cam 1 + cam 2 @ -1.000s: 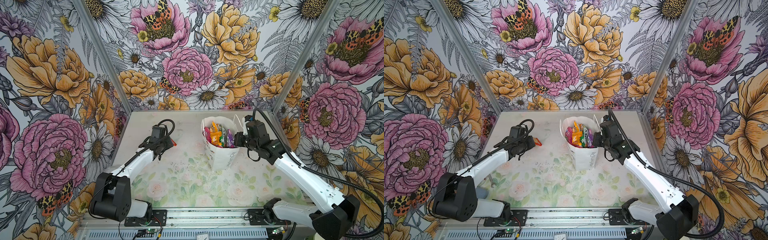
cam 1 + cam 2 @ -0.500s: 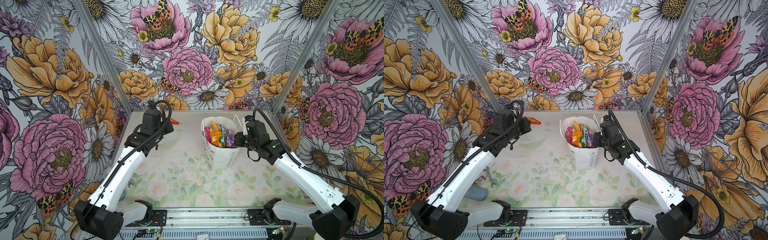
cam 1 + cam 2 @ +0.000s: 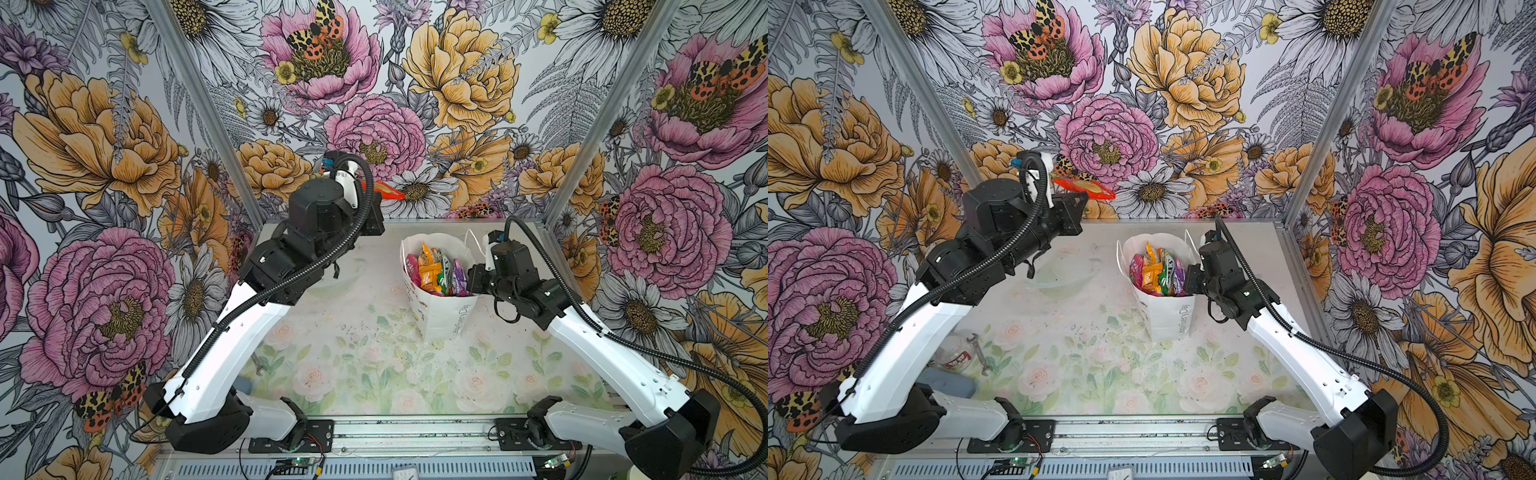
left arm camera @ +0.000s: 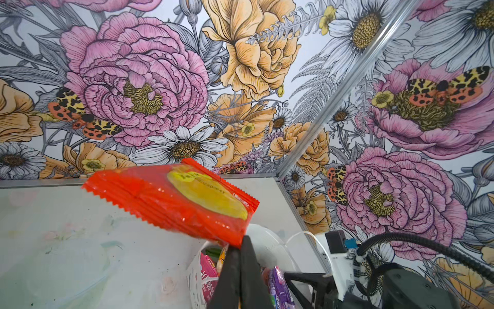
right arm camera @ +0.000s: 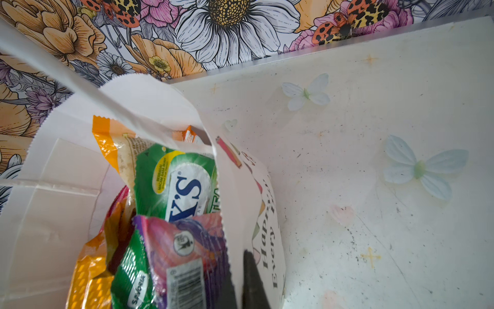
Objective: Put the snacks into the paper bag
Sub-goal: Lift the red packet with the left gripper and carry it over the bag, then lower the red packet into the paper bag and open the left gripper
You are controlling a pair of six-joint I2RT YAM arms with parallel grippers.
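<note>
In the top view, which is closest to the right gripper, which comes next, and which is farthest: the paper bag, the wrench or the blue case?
1. paper bag: the right gripper pinches its rim.
2. wrench: far off at the front left.
3. blue case: even farther, nearer the front left corner.

White arms [image 3: 232,345], black joints [image 3: 320,208], ribbed cables [image 4: 395,236], black left gripper [image 4: 242,243].

Clear plastic cup [image 3: 956,354] beside a small wrench [image 3: 978,354], blue-grey case [image 3: 947,385] just in front, flowered tabletop [image 3: 1100,374]
</note>
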